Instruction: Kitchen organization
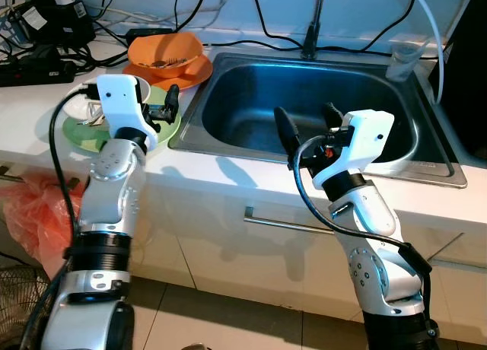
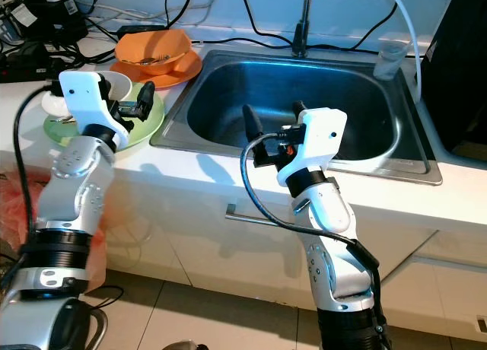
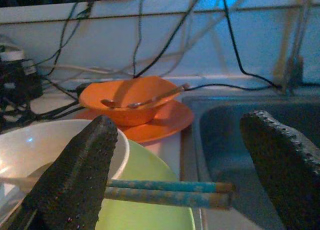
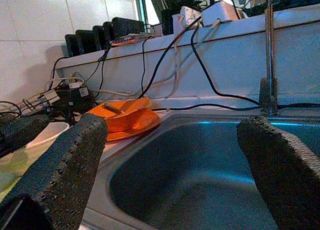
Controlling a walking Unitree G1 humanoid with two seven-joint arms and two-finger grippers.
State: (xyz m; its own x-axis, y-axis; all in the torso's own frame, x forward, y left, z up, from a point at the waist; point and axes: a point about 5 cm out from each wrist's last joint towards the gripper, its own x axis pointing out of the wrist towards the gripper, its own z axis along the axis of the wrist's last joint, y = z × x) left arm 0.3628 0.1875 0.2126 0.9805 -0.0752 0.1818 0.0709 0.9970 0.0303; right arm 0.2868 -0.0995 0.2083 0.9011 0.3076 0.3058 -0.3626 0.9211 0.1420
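My left gripper [image 1: 162, 106] hovers open just above a green plate [image 1: 169, 128] on the counter left of the sink [image 1: 251, 99]. A white bowl [image 3: 60, 145] rests on that plate, and a pair of blue-patterned chopsticks [image 3: 165, 192] lies across the bowl, reaching between the open fingers [image 3: 85, 165] low down. Behind, an orange bowl [image 1: 163, 49] with a spoon [image 3: 150, 97] in it sits on an orange plate [image 1: 194, 72]. At the sink's front edge my right gripper [image 1: 306, 125] is open and holds nothing, pointing at the basin.
A faucet [image 1: 312, 30] stands behind the sink, with a clear cup [image 1: 403, 57] at its back right corner. Power strips and cables [image 1: 46, 30] crowd the back left counter. An orange plastic bag [image 1: 30, 213] hangs below the counter, left of the cabinet handle [image 1: 281, 222].
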